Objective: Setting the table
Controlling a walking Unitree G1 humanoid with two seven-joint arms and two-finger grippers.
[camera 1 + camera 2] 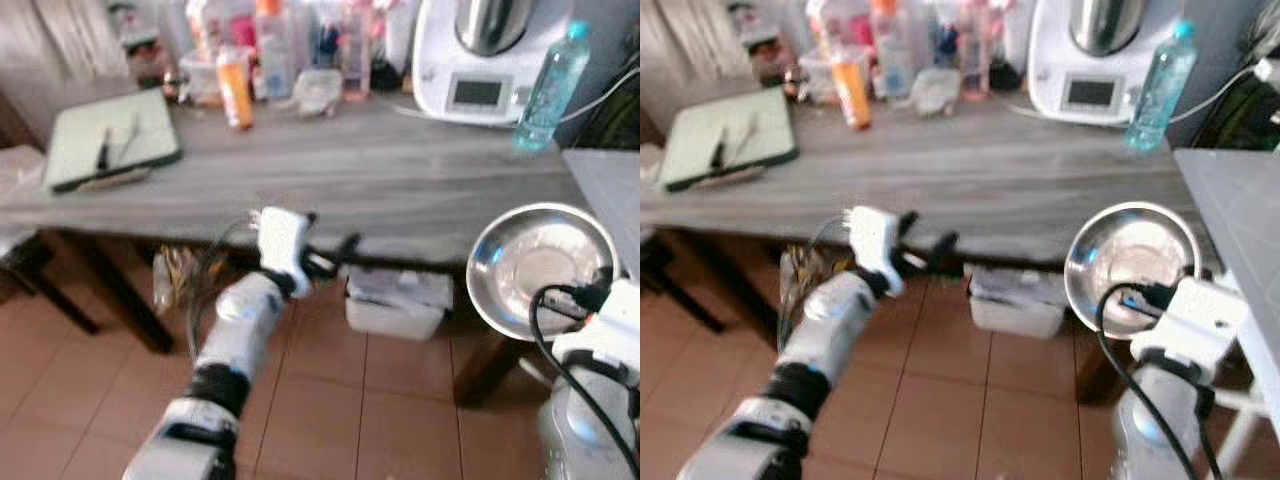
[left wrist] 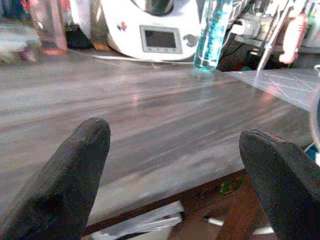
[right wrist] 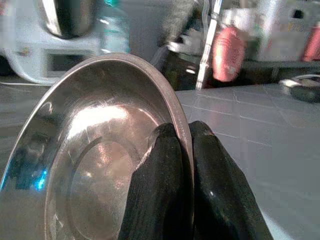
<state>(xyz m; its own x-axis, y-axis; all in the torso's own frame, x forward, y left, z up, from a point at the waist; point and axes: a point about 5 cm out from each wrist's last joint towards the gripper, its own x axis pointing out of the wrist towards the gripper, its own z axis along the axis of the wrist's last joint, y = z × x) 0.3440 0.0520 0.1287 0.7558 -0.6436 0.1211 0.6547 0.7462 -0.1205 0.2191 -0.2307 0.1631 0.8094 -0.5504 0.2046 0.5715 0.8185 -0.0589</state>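
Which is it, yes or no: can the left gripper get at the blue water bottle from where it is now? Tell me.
Probably not yet. The left gripper hangs open at the table's near edge, while the blue water bottle stands at the far right side. The tabletop between them looks bare, but the reach seems long.

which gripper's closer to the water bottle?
Right. The right gripper, pinching the steel bowl's rim, sits off the table's near-right corner, the bottle's side. The left gripper, open, hovers at the near edge, mid-table.
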